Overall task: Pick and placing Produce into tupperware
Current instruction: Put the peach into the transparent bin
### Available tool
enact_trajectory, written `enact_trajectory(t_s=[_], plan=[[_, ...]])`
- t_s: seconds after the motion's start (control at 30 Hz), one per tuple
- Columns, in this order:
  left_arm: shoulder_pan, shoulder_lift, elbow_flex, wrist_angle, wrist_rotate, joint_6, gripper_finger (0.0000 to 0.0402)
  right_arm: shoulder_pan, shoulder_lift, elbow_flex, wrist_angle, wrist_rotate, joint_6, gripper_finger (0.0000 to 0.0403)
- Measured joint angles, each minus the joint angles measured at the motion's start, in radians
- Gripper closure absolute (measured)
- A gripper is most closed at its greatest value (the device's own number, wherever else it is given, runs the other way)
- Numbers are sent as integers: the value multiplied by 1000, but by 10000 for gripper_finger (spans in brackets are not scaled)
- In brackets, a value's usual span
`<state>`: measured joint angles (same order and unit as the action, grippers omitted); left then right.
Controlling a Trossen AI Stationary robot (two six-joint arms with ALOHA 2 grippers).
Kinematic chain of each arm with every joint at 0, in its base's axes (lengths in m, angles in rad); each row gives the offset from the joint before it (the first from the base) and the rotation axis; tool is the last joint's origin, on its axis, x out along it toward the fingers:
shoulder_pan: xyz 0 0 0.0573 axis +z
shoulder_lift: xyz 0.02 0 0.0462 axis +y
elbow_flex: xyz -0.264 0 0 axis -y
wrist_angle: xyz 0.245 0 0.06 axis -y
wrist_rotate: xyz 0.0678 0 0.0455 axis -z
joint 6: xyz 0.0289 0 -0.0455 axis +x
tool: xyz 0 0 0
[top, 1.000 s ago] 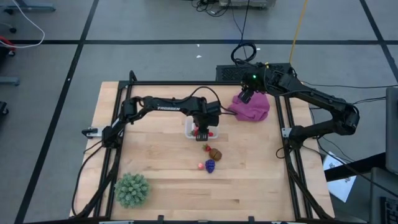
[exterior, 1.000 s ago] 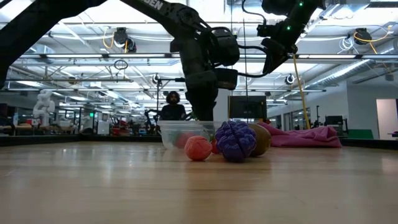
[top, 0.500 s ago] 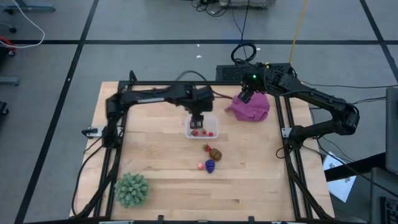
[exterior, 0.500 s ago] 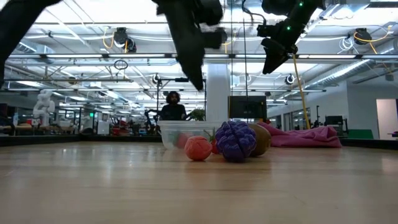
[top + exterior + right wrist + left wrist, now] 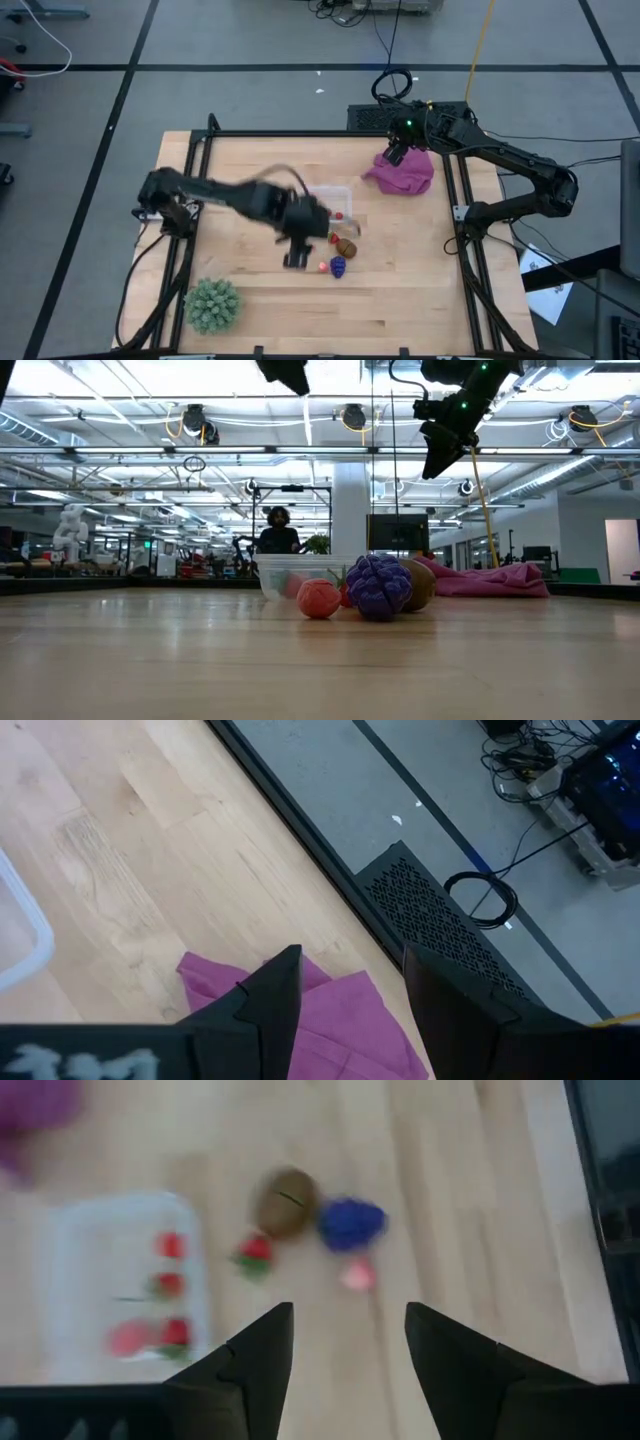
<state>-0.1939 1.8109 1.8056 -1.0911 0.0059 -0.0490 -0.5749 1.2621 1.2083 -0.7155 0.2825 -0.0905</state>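
The clear tupperware (image 5: 330,200) stands mid-table with several red pieces (image 5: 165,1285) inside it. Near it on the wood lie a red strawberry piece (image 5: 255,1252), a brown round piece (image 5: 287,1202), a dark purple cluster (image 5: 350,1223) and a pink piece (image 5: 357,1275). My left gripper (image 5: 348,1315) hangs open and empty high above the table, just to the near-left of these loose pieces (image 5: 338,255). My right gripper (image 5: 350,960) is open and empty above the magenta cloth (image 5: 405,172) at the far right.
A spiky green ball (image 5: 211,305) sits at the near left corner. The magenta cloth (image 5: 320,1020) lies by the far right frame rail. A black frame (image 5: 190,200) borders the table. Bare wood spreads over the near middle and right.
My left gripper has risen out of the tupperware and swung fast toward the table's near edge, ending high up beside the loose pieces. The red pieces stay in the tupperware. The loose pieces have not moved.
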Motion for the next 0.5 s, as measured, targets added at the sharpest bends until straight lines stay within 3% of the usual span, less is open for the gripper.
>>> enact_trajectory(t_s=[0.2,0.5], plan=[[-93,127,-22,46,9,-13,203,1,0,0,-1,0,26,234],[-48,276,-23,86,73,26,188,1,0,-1,-25,-1,44,234]])
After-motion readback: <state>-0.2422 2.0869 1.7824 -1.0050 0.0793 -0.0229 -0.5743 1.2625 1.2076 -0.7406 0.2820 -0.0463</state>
